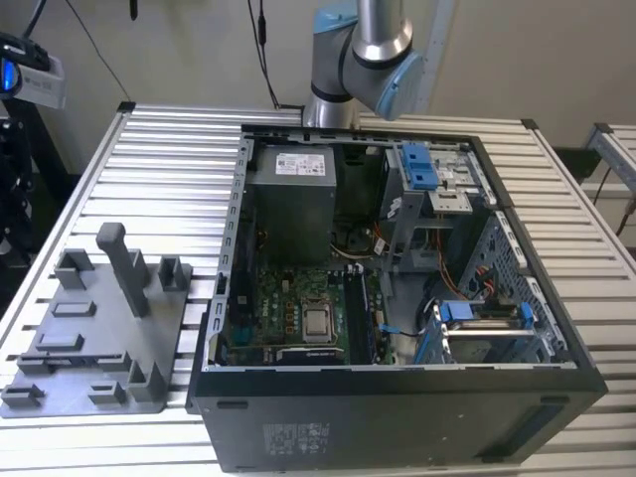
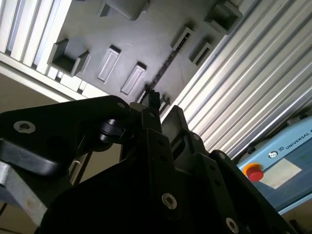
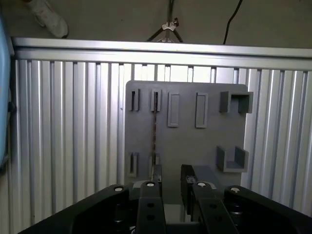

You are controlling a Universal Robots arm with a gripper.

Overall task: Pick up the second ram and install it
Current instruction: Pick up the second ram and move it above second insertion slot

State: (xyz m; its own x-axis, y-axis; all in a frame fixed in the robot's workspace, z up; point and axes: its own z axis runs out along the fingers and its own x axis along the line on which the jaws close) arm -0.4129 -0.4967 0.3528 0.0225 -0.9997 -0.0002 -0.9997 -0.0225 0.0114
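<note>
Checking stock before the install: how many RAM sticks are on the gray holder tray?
1. The RAM stick stands on edge in a slot of the gray holder tray; the claw may hide others.

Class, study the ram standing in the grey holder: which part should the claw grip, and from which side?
Grip the ram mid-length along its free long edge, coming from above the holder and pinching its two flat faces. It stands on edge with its ends in slots, so probably only that edge is free.
</note>
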